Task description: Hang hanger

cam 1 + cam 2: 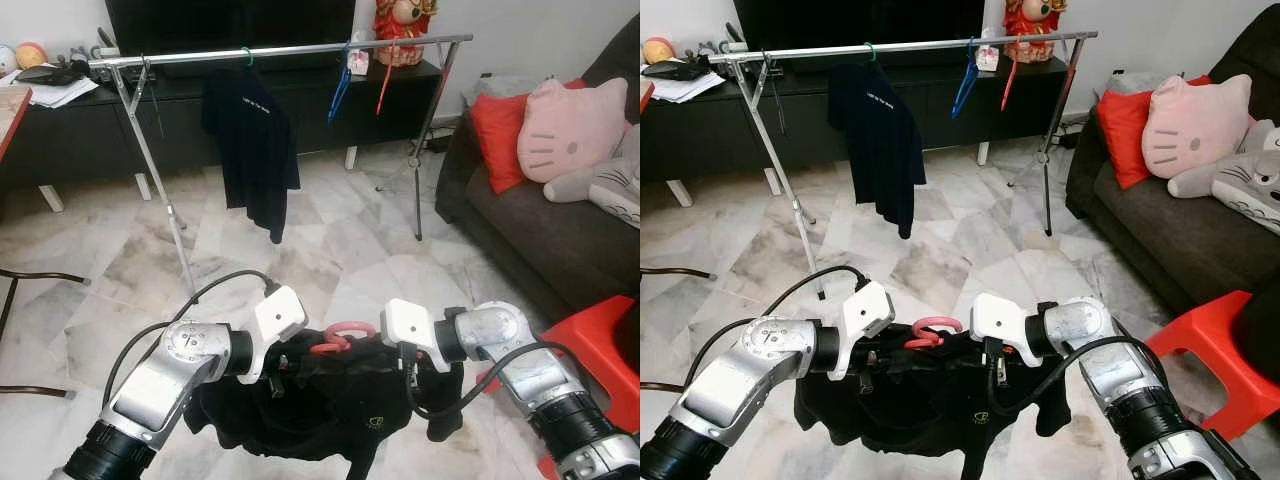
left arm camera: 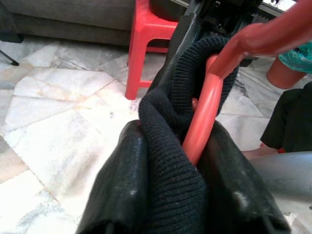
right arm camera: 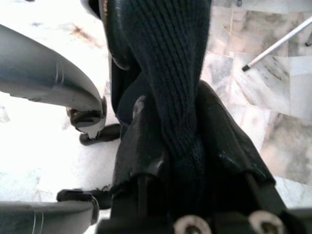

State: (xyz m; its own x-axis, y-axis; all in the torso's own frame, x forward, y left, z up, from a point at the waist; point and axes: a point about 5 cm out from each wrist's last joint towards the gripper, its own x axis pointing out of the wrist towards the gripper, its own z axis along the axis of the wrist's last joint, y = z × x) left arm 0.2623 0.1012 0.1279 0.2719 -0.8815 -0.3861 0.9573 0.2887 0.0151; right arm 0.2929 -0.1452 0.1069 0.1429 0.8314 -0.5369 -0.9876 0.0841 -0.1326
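A pink hanger carries a black garment, and I hold it low in front of me between both arms. In the left wrist view my left gripper is shut on the hanger's coral arm and the knit collar wrapped over it. My right gripper is shut on a fold of the same black knit fabric. The hanger's hook stands up between the two wrists. The metal clothes rail runs across the room well ahead of and above both grippers.
On the rail hang a black T-shirt, a blue hanger and a red hanger. A dark sofa with cushions is at the right, a red stool near my right arm. A black TV bench stands behind the rack.
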